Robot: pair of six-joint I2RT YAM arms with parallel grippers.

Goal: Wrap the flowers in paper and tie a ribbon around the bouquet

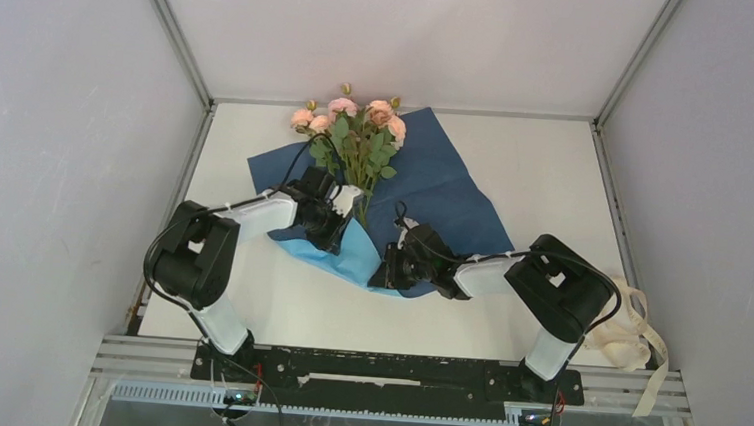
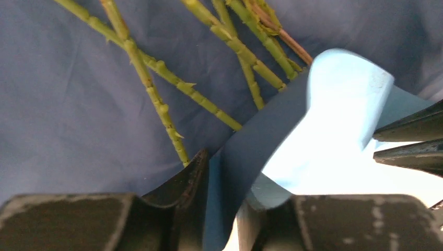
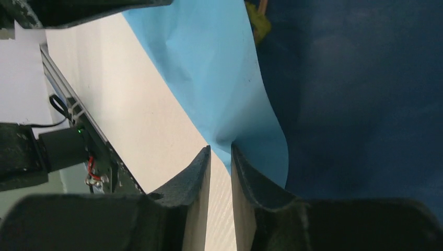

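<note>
The flowers [image 1: 351, 129], pink blooms on green stems [image 2: 156, 99], lie on the paper [image 1: 445, 193], navy face up. No wrapped bouquet is in view. The paper's near corner is folded up, showing its light blue face [image 1: 348, 256]. My left gripper [image 1: 337, 220] is at the stem ends. Its jaws [image 2: 224, 183] stand slightly apart with the raised paper fold [image 2: 339, 104] loose between them. My right gripper [image 1: 394, 269] is at the near edge of the paper. Its fingers [image 3: 220, 149] are open by a narrow gap, their tips at the light blue edge [image 3: 209, 68]. The ribbon [image 1: 634, 326] is heaped at the right.
Grey walls close in the white table [image 1: 537, 164] at the left, right and back. The metal rail [image 1: 392, 369] with both arm bases runs along the near edge. The ribbon heap lies beside the right arm's base, on the table's near right corner.
</note>
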